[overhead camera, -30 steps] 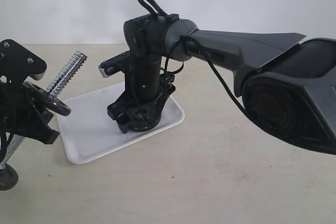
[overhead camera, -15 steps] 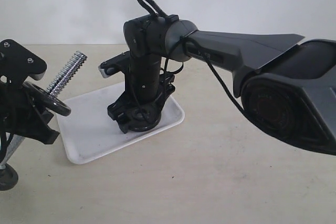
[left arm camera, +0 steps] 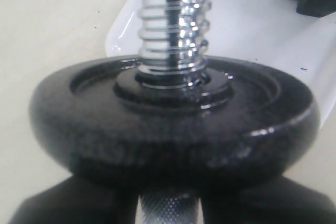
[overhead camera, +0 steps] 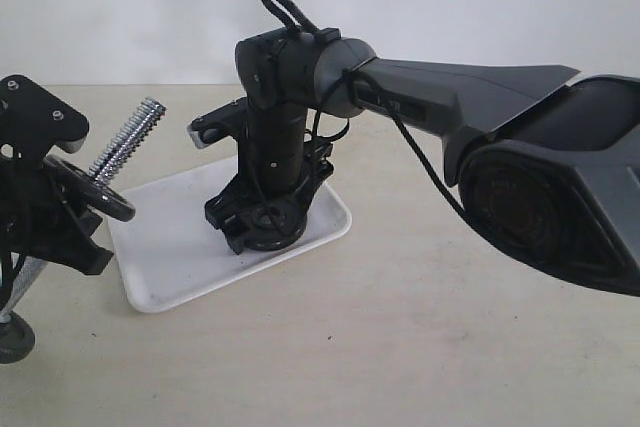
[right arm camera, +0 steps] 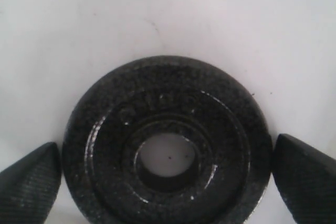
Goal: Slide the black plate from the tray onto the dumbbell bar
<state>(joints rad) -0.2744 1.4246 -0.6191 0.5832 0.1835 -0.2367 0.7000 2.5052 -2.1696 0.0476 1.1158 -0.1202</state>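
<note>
No change from a moment ago: both arms hold their poses and nothing on the table (overhead camera: 420,347) has shifted. The right gripper (overhead camera: 262,219) stays planted low over the tray (overhead camera: 180,257) at centre frame, jaws spread wide. In the right wrist view the right gripper's (right arm camera: 167,179) dark fingertips (right arm camera: 31,182) sit just beside either edge of the black plate (right arm camera: 226,129), which lies flat on the white tray floor; touching or a hair apart, I can't tell. At the left edge of the exterior view, the left gripper (overhead camera: 55,212) is clamped on the dumbbell bar (overhead camera: 128,137), which tilts up to the right, its threaded end hanging over the tray's left side. One black disc (left arm camera: 173,129) already rides the bar (left arm camera: 173,24) below the thread. From outside, the right gripper's body blocks most of the plate. The bar's lower end runs off the bottom centre of the left wrist view, which also cuts off the left gripper (left arm camera: 168,211) at the frame's bottom
</note>
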